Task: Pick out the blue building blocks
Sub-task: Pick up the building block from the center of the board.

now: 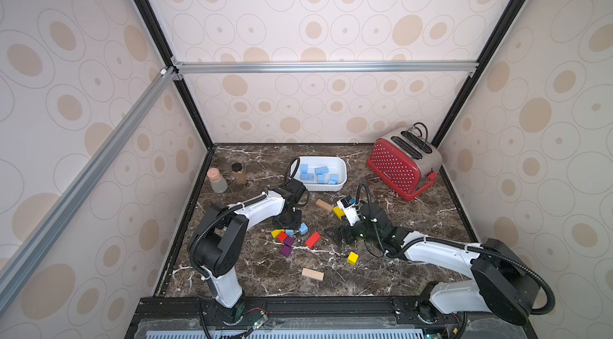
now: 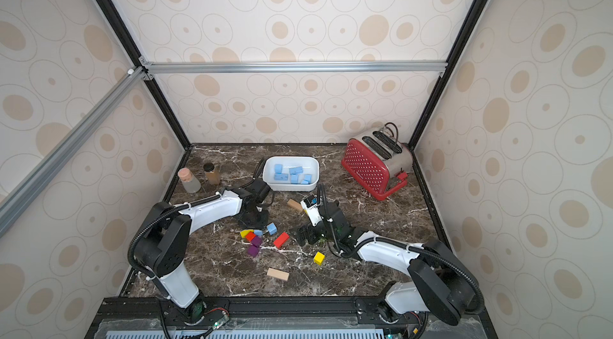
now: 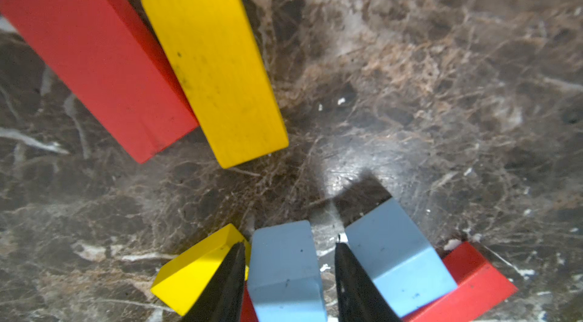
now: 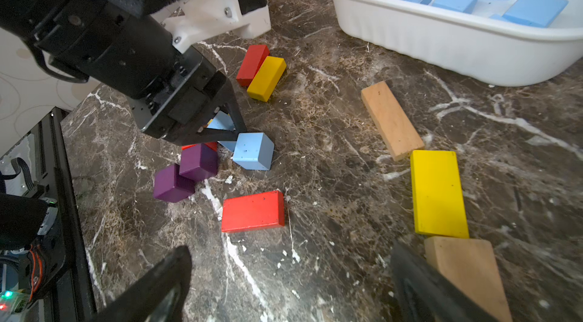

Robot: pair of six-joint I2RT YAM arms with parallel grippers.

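The tub (image 4: 441,43) at the back holds most of the blue blocks (image 1: 321,170). The right gripper (image 4: 290,251) hangs wide open, empty. The left gripper (image 3: 288,248) is down in the clutter, jaws close around one blue cube (image 3: 284,276); pinched or not, I can't tell. Tight spot: one jaw could snag the yellow block (image 3: 202,270), the other nudge the second blue cube (image 3: 394,260), and a loose hold would drop it.
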